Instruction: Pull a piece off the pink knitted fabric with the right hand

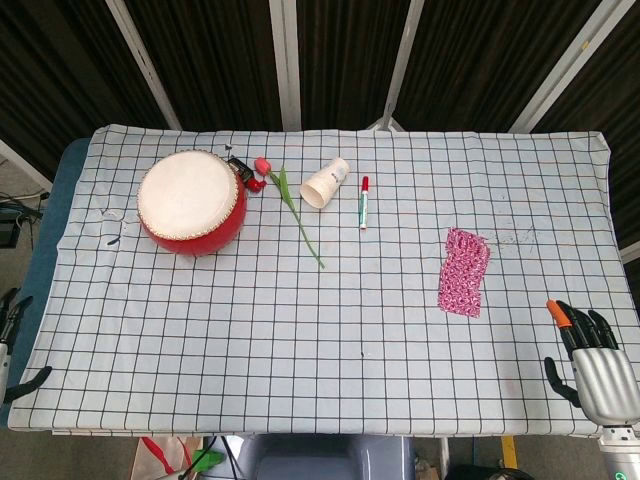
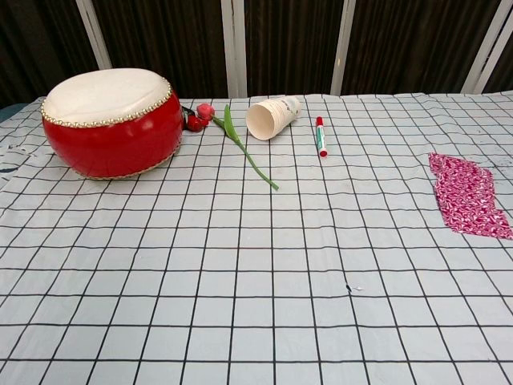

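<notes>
**A:** So what's the setup? Starting at the near edge.

**B:** Nearest thing is the right hand, at the near right corner of the table, just above the edge of the checked tablecloth. Fingers apart and pointing away from the robot, nothing in them, not touching anything. It only shows in the head view. The left hand is barely there, just some dark fingertips poking in at the near left edge, off the cloth. That one is open.

**A:** And the pink piece?

**B:** The pink knitted fabric is lying flat on the cloth on the right side, roughly mid-depth, a bit farther back and to the left of the right hand. Clear gap between them. In the chest view it sits at the right edge of the picture, slightly cut off.

**A:** Anything else on there?

**B:** Farther back, a row of stuff. A red drum with a white top at far left. Just right of it an artificial flower with a pink bud and a long green stem angling toward the near side. Then a paper cup on its side, and a green marker with a red cap just right of the cup.
</notes>
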Action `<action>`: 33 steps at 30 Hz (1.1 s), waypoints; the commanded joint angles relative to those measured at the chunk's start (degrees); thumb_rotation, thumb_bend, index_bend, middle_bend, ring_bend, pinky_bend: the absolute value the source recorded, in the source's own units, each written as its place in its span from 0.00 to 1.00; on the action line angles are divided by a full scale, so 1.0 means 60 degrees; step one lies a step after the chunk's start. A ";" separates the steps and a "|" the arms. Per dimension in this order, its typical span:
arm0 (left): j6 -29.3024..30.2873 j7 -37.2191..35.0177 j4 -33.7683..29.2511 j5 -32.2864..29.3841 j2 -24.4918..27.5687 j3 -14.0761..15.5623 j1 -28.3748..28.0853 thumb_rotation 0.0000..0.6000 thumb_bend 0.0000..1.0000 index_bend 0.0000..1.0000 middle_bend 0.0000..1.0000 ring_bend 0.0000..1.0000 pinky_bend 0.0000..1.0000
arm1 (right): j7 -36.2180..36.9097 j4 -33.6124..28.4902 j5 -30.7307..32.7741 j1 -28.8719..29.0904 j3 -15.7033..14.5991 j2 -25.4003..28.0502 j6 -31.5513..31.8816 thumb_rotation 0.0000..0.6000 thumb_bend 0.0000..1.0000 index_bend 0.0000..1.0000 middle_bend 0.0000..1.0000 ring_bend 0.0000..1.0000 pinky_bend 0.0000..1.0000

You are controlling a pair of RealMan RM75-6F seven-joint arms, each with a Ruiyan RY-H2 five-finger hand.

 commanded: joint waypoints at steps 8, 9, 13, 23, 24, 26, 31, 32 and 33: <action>0.0267 -0.0201 -0.0002 0.0204 0.0086 0.0029 0.0125 1.00 0.25 0.12 0.00 0.00 0.02 | -0.0051 0.0033 -0.0026 0.0015 -0.0022 -0.0032 -0.0032 1.00 0.50 0.00 0.11 0.17 0.09; 0.0272 -0.0209 0.0002 0.0197 0.0077 0.0021 0.0125 1.00 0.25 0.12 0.00 0.00 0.02 | -0.0057 0.0044 -0.0026 0.0016 -0.0014 -0.0050 -0.0021 1.00 0.50 0.00 0.11 0.18 0.09; 0.0124 -0.0189 0.0011 0.0095 0.0068 0.0022 0.0080 1.00 0.25 0.12 0.00 0.00 0.02 | -0.0061 0.0048 -0.0040 0.0017 -0.0031 -0.0076 -0.0032 1.00 0.49 0.00 0.11 0.21 0.09; 0.0252 -0.0165 -0.0022 0.0157 0.0073 0.0036 0.0151 1.00 0.25 0.12 0.00 0.00 0.02 | -0.0151 0.0104 -0.0139 0.0097 -0.0051 -0.0187 -0.0120 1.00 0.50 0.00 0.32 0.40 0.16; 0.0197 -0.0159 -0.0029 0.0118 0.0071 0.0037 0.0136 1.00 0.25 0.12 0.00 0.00 0.02 | -0.0170 0.0119 -0.0125 0.0131 -0.0053 -0.0209 -0.0191 1.00 0.49 0.00 0.37 0.43 0.18; 0.0117 -0.0109 -0.0035 0.0055 0.0064 0.0016 0.0097 1.00 0.25 0.12 0.00 0.00 0.02 | -0.0187 0.0155 -0.0080 0.0221 -0.0033 -0.0240 -0.0352 1.00 0.49 0.00 0.44 0.48 0.21; 0.0065 -0.0022 -0.0035 0.0045 0.0029 0.0003 0.0061 1.00 0.25 0.12 0.00 0.00 0.02 | -0.0330 0.0266 0.0187 0.0497 0.0137 -0.0347 -0.0780 1.00 0.49 0.01 0.55 0.58 0.29; 0.0075 -0.0015 -0.0034 0.0054 0.0025 0.0002 0.0062 1.00 0.25 0.12 0.00 0.00 0.02 | -0.0375 0.0286 0.0243 0.0562 0.0172 -0.0365 -0.0883 1.00 0.50 0.02 0.57 0.60 0.30; 0.0087 -0.0013 -0.0032 0.0066 0.0021 0.0002 0.0065 1.00 0.25 0.12 0.00 0.00 0.02 | -0.0432 0.0303 0.0305 0.0634 0.0204 -0.0379 -0.1004 1.00 0.49 0.03 0.60 0.61 0.32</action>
